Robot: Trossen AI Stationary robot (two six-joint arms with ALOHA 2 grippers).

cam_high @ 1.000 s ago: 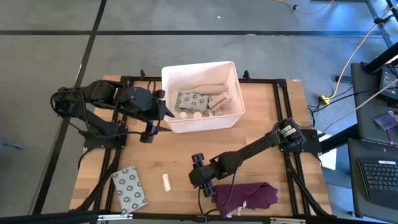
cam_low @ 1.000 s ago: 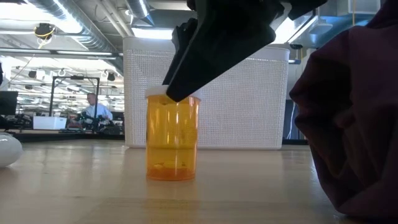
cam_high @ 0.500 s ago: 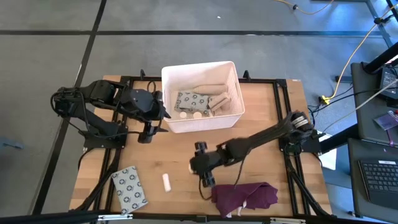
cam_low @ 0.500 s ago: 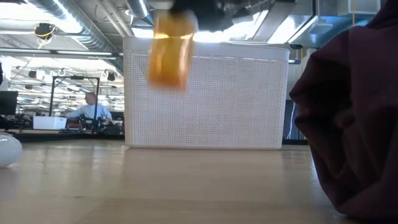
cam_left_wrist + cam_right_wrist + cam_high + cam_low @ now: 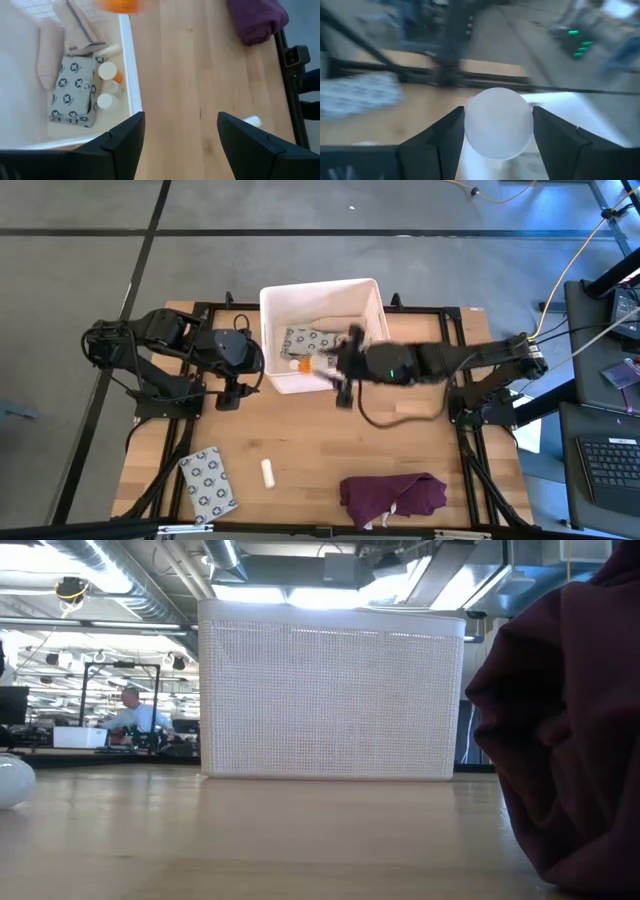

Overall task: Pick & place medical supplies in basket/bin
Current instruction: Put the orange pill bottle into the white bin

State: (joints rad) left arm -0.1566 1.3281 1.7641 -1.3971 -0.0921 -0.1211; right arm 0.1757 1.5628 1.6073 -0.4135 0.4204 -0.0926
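In the high view my right gripper (image 5: 328,367) reaches from the table's right over the near wall of the white bin (image 5: 372,295), shut on the orange pill bottle (image 5: 304,365). The bottle also shows as an orange blur (image 5: 120,5) in the left wrist view. Packets, rolls and capped bottles lie inside the bin (image 5: 127,60). My left gripper (image 5: 243,387) hovers open beside the bin's left wall. A patterned packet (image 5: 208,483) and a small white roll (image 5: 268,472) lie flat on the table near its near edge. My right gripper pinches the pill bottle's white cap (image 5: 497,122) between its two fingers (image 5: 437,145), one on each side of the cap. The bottle is lifted clear and sticks out beyond the fingertips toward the table's left, over the bin's near side.
A dark purple cloth (image 5: 393,495) is heaped at the near edge, right of centre, and fills the right of the low view (image 5: 565,720). The bin's tall near wall (image 5: 330,690) stands across the middle. Bare wood lies between the bin and the near-edge items.
My right gripper lifted the orange bottle off the table near the purple cloth and carried it up and toward the far edge, swinging to the bin's near wall. The bottle left the low view. The left arm stayed beside the bin.
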